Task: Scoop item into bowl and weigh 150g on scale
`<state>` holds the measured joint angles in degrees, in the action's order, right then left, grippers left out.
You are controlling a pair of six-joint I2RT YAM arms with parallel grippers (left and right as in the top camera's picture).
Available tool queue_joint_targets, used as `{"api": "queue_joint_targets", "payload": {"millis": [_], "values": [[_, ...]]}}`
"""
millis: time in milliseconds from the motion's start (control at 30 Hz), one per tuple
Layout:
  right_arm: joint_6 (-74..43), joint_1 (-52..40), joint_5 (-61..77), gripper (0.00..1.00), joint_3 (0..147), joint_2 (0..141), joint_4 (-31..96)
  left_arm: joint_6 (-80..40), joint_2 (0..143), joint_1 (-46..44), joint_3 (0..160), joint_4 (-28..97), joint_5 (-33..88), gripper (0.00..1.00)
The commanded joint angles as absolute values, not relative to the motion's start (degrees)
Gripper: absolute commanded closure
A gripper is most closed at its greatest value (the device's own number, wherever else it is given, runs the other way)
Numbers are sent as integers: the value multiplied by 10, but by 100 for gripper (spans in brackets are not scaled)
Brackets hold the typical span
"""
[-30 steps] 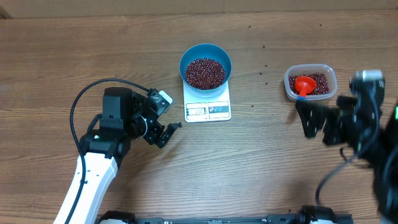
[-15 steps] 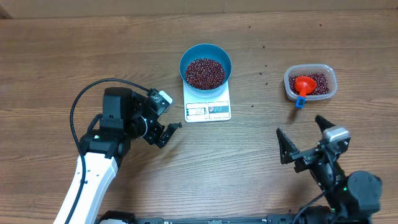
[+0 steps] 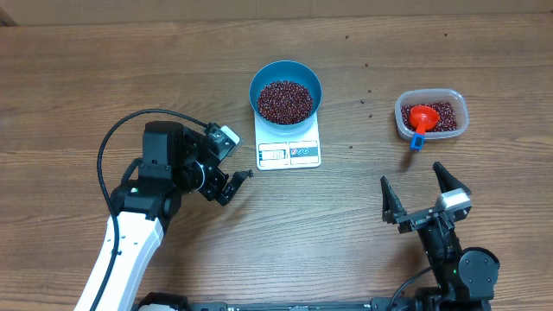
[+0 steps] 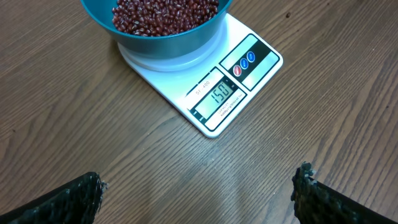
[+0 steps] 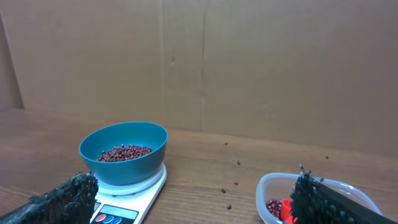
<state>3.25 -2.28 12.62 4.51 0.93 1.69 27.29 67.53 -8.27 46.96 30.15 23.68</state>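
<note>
The bright blue bowl [image 3: 286,92] stands on the white scale [image 3: 289,151] and holds a heap of dark red beans [image 3: 286,101]. In the left wrist view the scale [image 4: 245,74] shows 150 in its display, below the bowl [image 4: 165,40]. My left gripper [image 3: 232,179] rests left of the scale, open and empty, jaws wide [image 4: 199,177]. My right gripper [image 3: 412,177] is near the table's front right, open and empty. It faces the bowl [image 5: 123,155] and the scale [image 5: 134,199], with its jaws wide [image 5: 194,177].
A clear plastic tub [image 3: 458,102] at the right holds more beans and a red scoop [image 3: 421,117] with a blue handle tip. A few stray beans [image 3: 366,93] lie on the wood between bowl and tub. A cardboard wall [image 5: 249,62] backs the table.
The right arm has drawn back from beside the tub toward the table's front edge, its gripper staying open. The left arm, bowl and scale have not moved.
</note>
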Motion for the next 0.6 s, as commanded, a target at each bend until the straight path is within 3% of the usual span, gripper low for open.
{"api": "queue_joint_targets", "payload": {"millis": [0, 567], "values": [[33, -26, 105, 0, 30, 1, -3, 268, 675, -83, 470, 300, 235, 0], [30, -26, 101, 0, 4, 2, 39, 268, 675, -83, 470, 300, 235, 0]]}}
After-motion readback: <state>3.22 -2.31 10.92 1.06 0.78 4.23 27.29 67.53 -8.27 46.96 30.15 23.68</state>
